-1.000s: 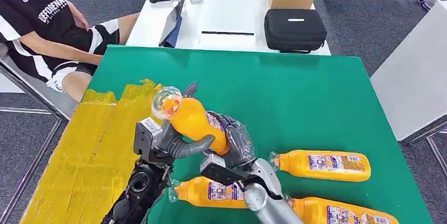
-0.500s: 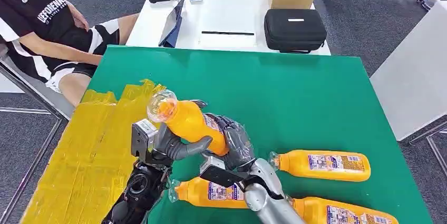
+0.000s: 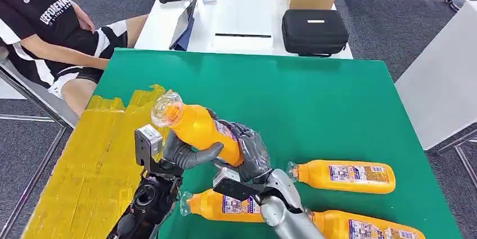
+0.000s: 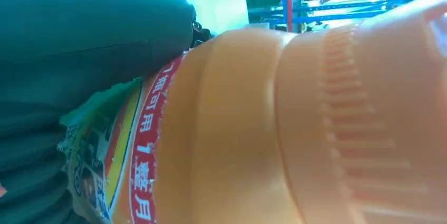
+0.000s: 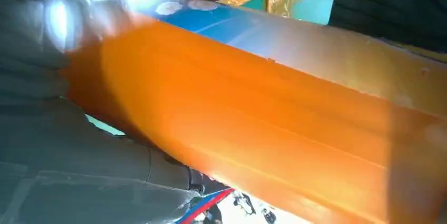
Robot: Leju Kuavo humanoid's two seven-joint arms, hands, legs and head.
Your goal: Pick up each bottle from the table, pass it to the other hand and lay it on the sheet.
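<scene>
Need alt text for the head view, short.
Both robot hands, left hand and right hand, grip one orange bottle above a green table, beside a yellow sheet. Three more bottles lie near the table's front edge.

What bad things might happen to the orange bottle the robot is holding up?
1. Both the left hand and the right hand grip the held bottle in mid-air. If one lets go before the other has it firmly, it might drop.
2. A dropped bottle could hit the bottle lying below and roll about.
3. The held bottle hangs over the green table right at the edge of the yellow sheet, so it could land off the sheet.
</scene>
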